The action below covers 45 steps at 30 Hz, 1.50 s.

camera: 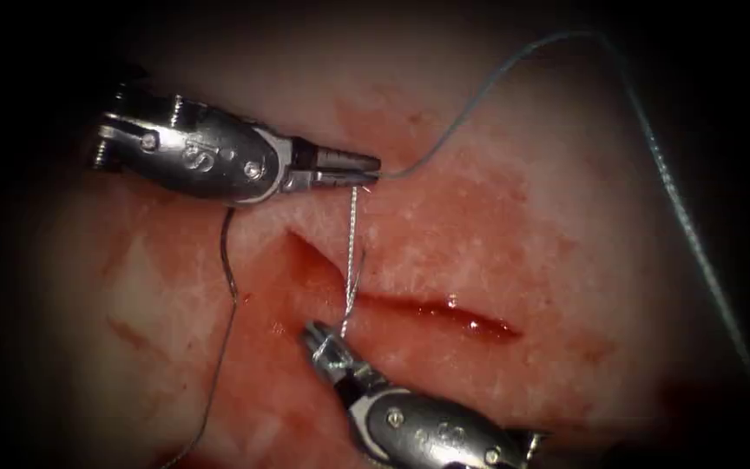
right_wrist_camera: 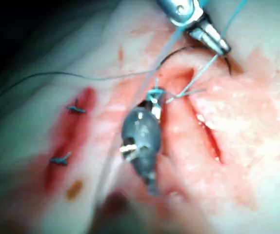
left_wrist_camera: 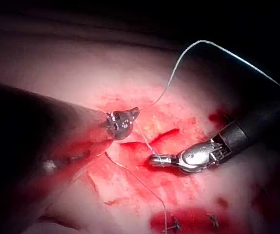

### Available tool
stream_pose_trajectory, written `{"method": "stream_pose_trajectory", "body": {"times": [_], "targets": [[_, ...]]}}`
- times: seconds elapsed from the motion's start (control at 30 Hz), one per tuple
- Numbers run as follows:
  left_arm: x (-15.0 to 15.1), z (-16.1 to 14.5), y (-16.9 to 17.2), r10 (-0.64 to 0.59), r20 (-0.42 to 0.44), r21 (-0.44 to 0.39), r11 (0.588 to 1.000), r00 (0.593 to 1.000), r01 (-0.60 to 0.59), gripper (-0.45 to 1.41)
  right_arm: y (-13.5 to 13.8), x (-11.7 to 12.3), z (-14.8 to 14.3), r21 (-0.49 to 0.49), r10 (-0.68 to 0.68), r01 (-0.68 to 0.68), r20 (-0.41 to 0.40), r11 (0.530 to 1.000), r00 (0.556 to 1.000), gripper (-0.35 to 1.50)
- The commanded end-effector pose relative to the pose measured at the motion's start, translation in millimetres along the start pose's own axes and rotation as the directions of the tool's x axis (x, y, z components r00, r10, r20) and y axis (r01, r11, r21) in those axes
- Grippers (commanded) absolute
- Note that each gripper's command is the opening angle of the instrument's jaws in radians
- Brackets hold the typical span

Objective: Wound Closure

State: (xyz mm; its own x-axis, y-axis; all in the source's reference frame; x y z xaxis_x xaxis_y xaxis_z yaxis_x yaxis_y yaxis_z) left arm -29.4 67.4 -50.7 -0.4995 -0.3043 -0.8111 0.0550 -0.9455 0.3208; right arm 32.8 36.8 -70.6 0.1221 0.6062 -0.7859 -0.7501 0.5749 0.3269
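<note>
The tissue (camera: 566, 243) has a red cut (camera: 427, 308) running across its middle. My left tool (camera: 373, 165) is above the cut's left end, jaws shut on the thread (camera: 479, 95), which arcs away up and to the right. A straight strand (camera: 352, 247) runs from those jaws down across the cut to my right tool (camera: 316, 337), whose jaws are shut on it just below the cut. A dark curved piece (camera: 231, 260) that looks like the needle lies on the tissue left of the cut, held by neither tool. The left wrist view shows both tools, left (left_wrist_camera: 130, 116) and right (left_wrist_camera: 154, 159).
Red fluid (camera: 470, 323) pools in the cut. Thin thread (camera: 210, 399) trails from the dark curve to the lower left. Two earlier stitches (right_wrist_camera: 74, 108) (right_wrist_camera: 59, 160) sit in another red line beside the cut. The long loop of thread (camera: 696, 243) hangs at the right.
</note>
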Motion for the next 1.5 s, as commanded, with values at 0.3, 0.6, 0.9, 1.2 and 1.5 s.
{"method": "stream_pose_trajectory", "body": {"times": [0.3, 0.6, 0.9, 1.2, 1.5], "targets": [[-0.2, 2.0, -1.3, 0.205, 0.115, 0.005, 0.978, 0.972, -0.207, -0.35, -1.2, -0.1, -0.1, 0.044, 0.065, -0.066, 0.012, 0.997, 0.998, -0.35], [-2.6, 4.0, -5.3, 0.235, 0.164, 0.017, 0.970, 0.958, -0.241, -0.35, -2.6, 0.1, -1.1, 0.081, 0.066, -0.068, 0.034, 0.994, 0.997, -0.35], [-4.5, 4.5, -7.5, 0.228, 0.181, 0.023, 0.971, 0.957, -0.236, -0.35, -3.9, 1.1, -4.2, 0.060, 0.064, -0.069, 0.068, 0.996, 0.996, -0.35], [-4.8, 4.7, -8.6, 0.242, 0.193, 0.023, 0.968, 0.951, -0.251, -0.35, -5.4, 3.0, -4.3, -0.114, 0.109, -0.094, 0.135, 0.989, 0.985, -0.35], [-5.2, 4.4, -10.9, 0.240, 0.201, 0.027, 0.968, 0.950, -0.250, -0.35, -6.0, 3.1, -4.8, -0.092, 0.113, -0.101, 0.141, 0.991, 0.983, -0.35]]}}
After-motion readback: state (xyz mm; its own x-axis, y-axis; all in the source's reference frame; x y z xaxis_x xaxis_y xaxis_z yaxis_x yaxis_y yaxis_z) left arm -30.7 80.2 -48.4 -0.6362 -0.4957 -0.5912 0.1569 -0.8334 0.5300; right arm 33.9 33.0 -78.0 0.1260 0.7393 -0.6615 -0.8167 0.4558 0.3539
